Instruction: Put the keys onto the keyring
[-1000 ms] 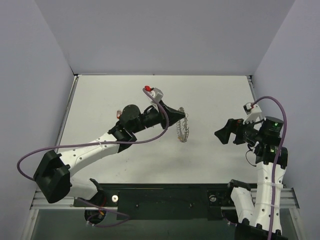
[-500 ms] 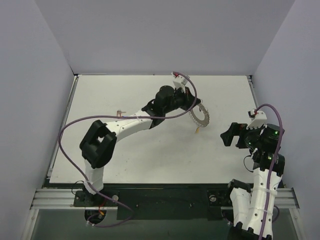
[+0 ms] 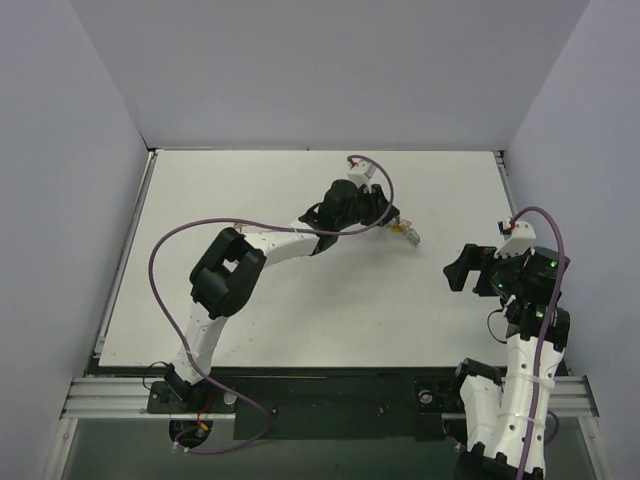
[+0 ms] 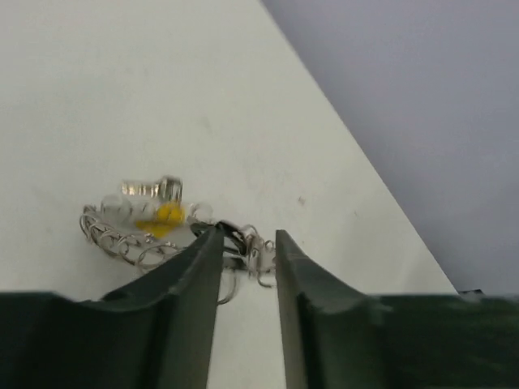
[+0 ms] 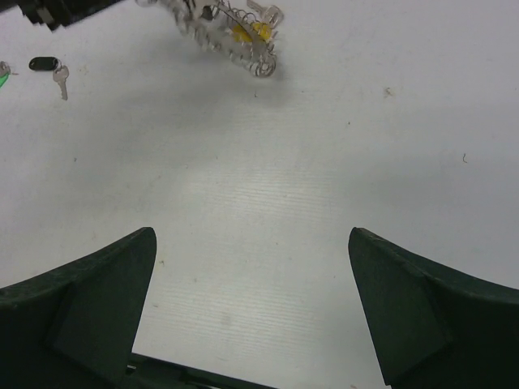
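The keyring (image 4: 134,241), a thin wire loop fringed with small rings, is still above the white table (image 4: 122,97). A key with a yellow tag (image 4: 167,214) rests on it. My left gripper (image 4: 247,237) has its jaws slightly apart, with the ring's near edge just at the fingertips and bare table showing between them. From above, the keyring (image 3: 408,234) lies right of my left gripper (image 3: 391,222). My right gripper (image 5: 251,235) stands wide open over bare table, with the keyring (image 5: 231,36) ahead of it. A black-tagged key (image 5: 47,65) lies apart at the left.
A green tag (image 5: 2,74) shows at the right wrist view's left edge. The left arm's purple cable (image 3: 170,250) loops over the table's left half. Grey walls close in the table (image 3: 300,320) on three sides. My right gripper (image 3: 455,270) hovers near the right edge.
My left arm swung toward the back right carrying the keyring, lowered it toward the table, and its jaws parted. The right arm barely moved.
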`<act>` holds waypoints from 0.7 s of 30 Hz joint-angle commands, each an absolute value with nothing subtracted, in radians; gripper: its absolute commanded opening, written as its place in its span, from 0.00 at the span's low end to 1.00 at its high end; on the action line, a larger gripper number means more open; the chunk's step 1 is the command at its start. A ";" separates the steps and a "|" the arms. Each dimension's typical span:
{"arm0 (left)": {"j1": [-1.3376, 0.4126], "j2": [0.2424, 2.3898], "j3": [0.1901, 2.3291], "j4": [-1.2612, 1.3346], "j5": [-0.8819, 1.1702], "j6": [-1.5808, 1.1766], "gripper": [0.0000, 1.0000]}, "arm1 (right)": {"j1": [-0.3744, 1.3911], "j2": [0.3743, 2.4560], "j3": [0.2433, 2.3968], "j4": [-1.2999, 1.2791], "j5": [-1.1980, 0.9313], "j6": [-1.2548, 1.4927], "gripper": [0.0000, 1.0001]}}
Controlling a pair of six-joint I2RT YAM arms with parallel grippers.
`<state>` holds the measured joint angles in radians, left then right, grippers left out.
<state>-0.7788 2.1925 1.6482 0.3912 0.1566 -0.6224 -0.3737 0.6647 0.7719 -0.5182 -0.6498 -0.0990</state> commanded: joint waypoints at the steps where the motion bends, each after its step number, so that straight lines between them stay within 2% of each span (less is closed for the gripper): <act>1: -0.772 2.024 1.435 0.400 0.148 -0.621 0.51 | -0.383 0.683 0.765 -0.492 -0.666 -0.110 1.00; 3: -0.778 1.906 1.344 0.356 0.097 -0.537 0.64 | -0.385 0.686 0.767 -0.502 -0.690 -0.123 1.00; 7: -0.779 1.664 1.234 0.216 0.009 -0.374 0.73 | -0.394 0.686 0.765 -0.522 -0.759 -0.155 1.00; 10: -0.743 1.536 1.125 0.189 0.015 -0.331 0.75 | -0.408 0.687 0.761 -0.537 -0.811 -0.182 1.00; 13: -0.683 1.404 1.052 0.172 0.112 -0.368 0.76 | -0.428 0.687 0.759 -0.558 -0.868 -0.210 1.00; 21: -0.422 1.149 0.910 0.091 0.271 -0.423 0.80 | -0.459 0.703 0.742 -0.604 -1.003 -0.298 0.98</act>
